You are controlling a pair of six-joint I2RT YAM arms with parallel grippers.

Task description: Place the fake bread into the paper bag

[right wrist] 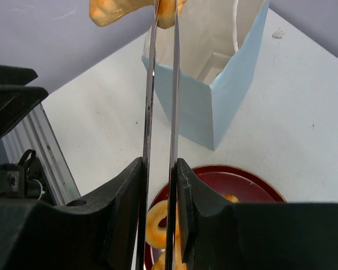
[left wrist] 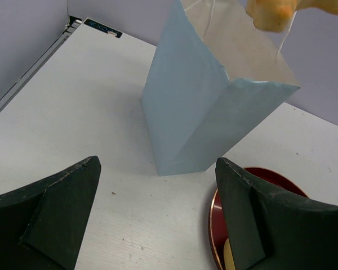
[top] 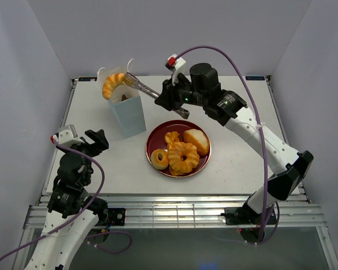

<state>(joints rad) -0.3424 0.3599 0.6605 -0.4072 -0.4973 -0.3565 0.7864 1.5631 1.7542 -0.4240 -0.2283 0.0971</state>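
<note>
The pale blue paper bag (top: 128,115) stands upright at the left of the table, its top open; it also shows in the left wrist view (left wrist: 197,118) and the right wrist view (right wrist: 228,95). My right gripper (top: 177,101) is shut on the silver tongs (right wrist: 160,112), whose tips pinch a golden croissant (top: 112,84) just above the bag's mouth. The red plate (top: 201,160) holds a ring donut (top: 159,159), a twisted ring (top: 183,157), a bun (top: 196,140) and another pastry (top: 171,138). My left gripper (top: 93,140) is open and empty, high above the table in front of the bag and to its left.
White walls close in the table on three sides. A metal rail runs along the near edge (top: 174,211). The right arm (top: 259,140) reaches across the table's right half.
</note>
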